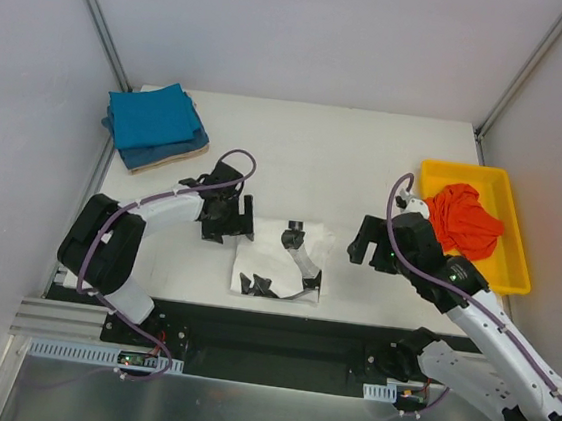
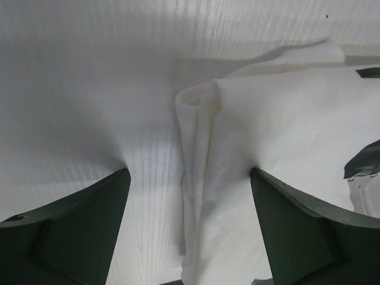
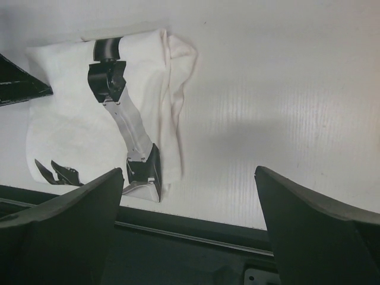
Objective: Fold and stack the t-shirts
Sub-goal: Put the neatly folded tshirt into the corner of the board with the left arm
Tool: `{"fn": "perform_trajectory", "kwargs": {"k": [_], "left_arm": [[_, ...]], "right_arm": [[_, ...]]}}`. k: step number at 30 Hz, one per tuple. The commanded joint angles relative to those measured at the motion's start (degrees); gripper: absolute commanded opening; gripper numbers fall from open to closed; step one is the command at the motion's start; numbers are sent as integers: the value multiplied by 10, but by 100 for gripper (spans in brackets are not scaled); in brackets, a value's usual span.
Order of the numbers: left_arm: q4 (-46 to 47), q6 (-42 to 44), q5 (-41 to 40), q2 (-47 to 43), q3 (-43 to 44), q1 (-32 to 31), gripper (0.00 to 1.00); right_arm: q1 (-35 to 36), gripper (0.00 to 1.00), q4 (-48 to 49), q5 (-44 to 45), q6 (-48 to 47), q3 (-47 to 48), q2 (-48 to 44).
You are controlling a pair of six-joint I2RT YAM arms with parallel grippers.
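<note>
A folded white t-shirt with black print [image 1: 277, 267] lies near the table's front edge, between the arms. My left gripper [image 1: 228, 218] is open just left of it; in the left wrist view the shirt's folded edge [image 2: 199, 178] lies between the open jaws. My right gripper [image 1: 373, 242] is open and empty to the shirt's right; the right wrist view shows the shirt [image 3: 77, 119] at upper left. Folded teal-blue shirts [image 1: 152, 117] are stacked on a tan one [image 1: 165, 161] at the back left. An orange-red shirt [image 1: 464, 220] lies crumpled in the tray.
The yellow plastic tray [image 1: 515, 245] stands at the right side of the table. The table's front edge with a dark rail [image 3: 196, 234] runs just below the white shirt. White walls enclose the table.
</note>
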Motion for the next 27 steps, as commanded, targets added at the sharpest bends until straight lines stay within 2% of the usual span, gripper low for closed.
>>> {"fn": "perform_trajectory", "kwargs": {"k": [1, 5, 8, 12, 15, 19, 22, 27], "left_arm": [[-8, -10, -3, 48, 27, -14, 81], [-8, -15, -1, 76, 46, -36, 63], [-14, -24, -21, 96, 61, -56, 57], [-55, -30, -80, 137, 111, -86, 38], [-95, -29, -114, 170, 152, -111, 29], [-123, -21, -154, 207, 190, -123, 0], [-146, -11, -188, 214, 221, -123, 0], [-188, 19, -309, 204, 280, -117, 0]], "right_arm": [[0, 97, -47, 61, 4, -7, -31], [0, 97, -62, 87, 4, -11, -47], [0, 97, -65, 101, 0, -15, -56], [-1, 96, -61, 114, -6, -20, -62], [0, 97, -59, 121, -8, -20, -63], [-1, 97, -51, 139, -12, -28, -63], [-2, 97, -43, 147, -19, -29, -57], [-4, 97, -13, 163, -31, -41, -50]]}}
